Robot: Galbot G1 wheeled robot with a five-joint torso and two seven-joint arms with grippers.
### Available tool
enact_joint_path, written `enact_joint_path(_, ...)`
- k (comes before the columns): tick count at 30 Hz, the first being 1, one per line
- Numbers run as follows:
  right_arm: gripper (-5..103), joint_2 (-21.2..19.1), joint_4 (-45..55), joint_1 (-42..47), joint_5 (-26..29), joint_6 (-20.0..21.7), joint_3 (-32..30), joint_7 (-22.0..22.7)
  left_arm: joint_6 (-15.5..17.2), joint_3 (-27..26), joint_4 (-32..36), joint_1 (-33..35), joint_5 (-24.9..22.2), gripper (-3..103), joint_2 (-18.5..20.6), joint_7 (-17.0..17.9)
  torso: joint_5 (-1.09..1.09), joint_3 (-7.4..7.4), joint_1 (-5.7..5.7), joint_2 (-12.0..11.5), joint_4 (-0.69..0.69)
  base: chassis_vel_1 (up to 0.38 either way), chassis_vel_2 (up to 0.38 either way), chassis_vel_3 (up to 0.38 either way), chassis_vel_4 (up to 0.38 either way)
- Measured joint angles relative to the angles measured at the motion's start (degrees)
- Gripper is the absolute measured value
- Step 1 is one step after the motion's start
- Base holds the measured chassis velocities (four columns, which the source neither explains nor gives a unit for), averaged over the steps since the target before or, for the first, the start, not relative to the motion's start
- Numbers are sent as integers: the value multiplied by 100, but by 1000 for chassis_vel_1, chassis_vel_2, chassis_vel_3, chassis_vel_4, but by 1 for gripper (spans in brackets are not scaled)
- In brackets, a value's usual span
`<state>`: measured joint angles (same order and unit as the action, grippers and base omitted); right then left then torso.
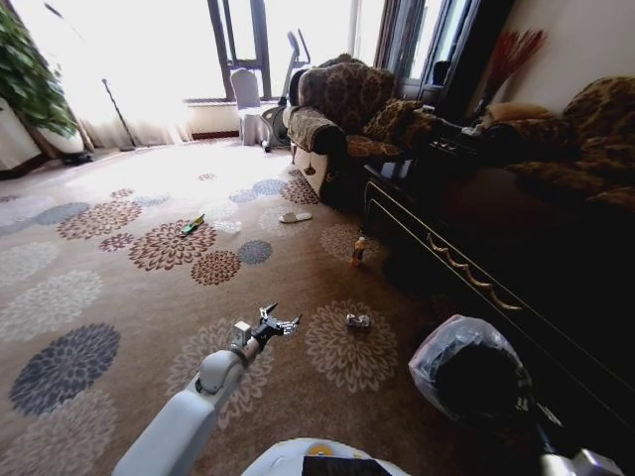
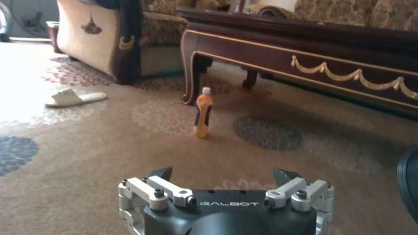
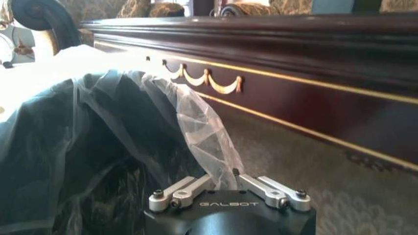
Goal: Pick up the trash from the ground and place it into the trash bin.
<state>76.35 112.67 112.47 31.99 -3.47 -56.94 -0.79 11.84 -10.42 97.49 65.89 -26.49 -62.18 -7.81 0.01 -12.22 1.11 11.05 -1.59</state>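
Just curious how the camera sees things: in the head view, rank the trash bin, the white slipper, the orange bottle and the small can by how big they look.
1. trash bin, nearest the camera
2. white slipper
3. orange bottle and small can: too alike to rank

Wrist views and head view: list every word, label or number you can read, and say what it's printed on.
"GALBOT" on the left gripper body, left wrist view.
"GALBOT" on the right gripper body, right wrist view.
Orange bottle: dark label, print too small to read.
Small can on the carpet, head view: markings too blurred to read.
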Motion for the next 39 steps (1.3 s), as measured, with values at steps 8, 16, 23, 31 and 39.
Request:
enact_joint_path(8, 1, 18, 85, -104, -44, -19, 11, -26, -473, 947, -1730, -1249, 533, 100, -471, -191, 0, 0, 0, 0, -3, 0, 0, 0, 0)
enact_joint_path(16, 1, 27, 128, -103, -52, -31, -2, -128, -1536, 1716, -3646, -2221, 1611, 100, -915, -423, -1, -1, 1, 0, -3, 0, 0, 0, 0)
enact_joint_path(23, 1, 55, 121, -133, -63, -147, 0, -217, -2246, 2101, -4801, -2724, 1772, 100, -1240, -849, 0, -1, 0, 0, -3, 0, 0, 0, 0)
enact_joint_path(31, 1, 120, 134, -70, -110, -120, -19, -304, -2990, 2164, -6002, -3132, 2051, 100, -1908, -1202, 0, 0, 0, 0, -2, 0, 0, 0, 0)
enact_joint_path(39, 1, 172, 143, -87, -161, -118, 33, -308, -3195, 1996, -6561, -3262, 2368, 100, -2277, -1215, -1, 0, 0, 1, -3, 0, 0, 0, 0)
